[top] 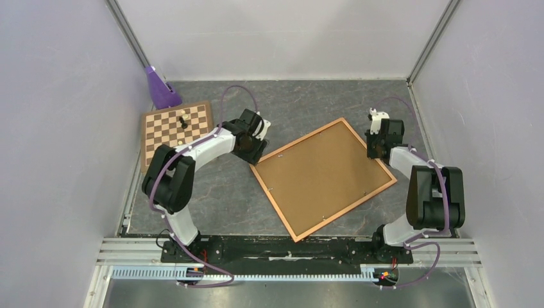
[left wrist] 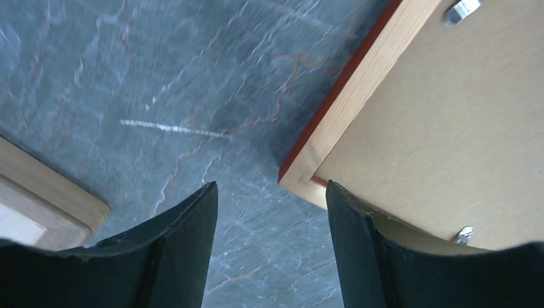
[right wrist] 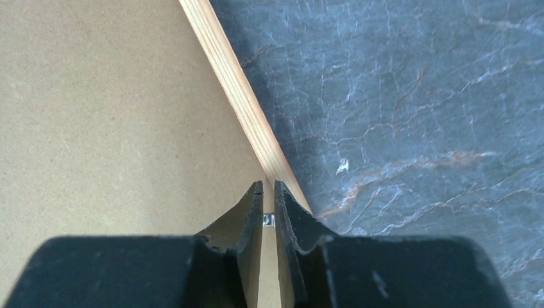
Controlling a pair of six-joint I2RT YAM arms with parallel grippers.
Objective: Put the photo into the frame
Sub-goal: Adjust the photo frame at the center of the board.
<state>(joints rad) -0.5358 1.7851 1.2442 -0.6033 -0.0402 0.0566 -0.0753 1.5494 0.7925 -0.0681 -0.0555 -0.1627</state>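
Brown hardboard backing still fills the orange-brown wooden frame; photo unseen. Left gripper is open; right gripper pinches a metal clip.

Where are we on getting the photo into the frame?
Done: the frame lies back-up with the backing panel seated in it. In hand: the right pincer pinches a metal tab by the rail; the left pincer hangs open at the frame's left corner. Left: unclear. The photo shows in no view, so it may sit under the panel or not be loaded yet.
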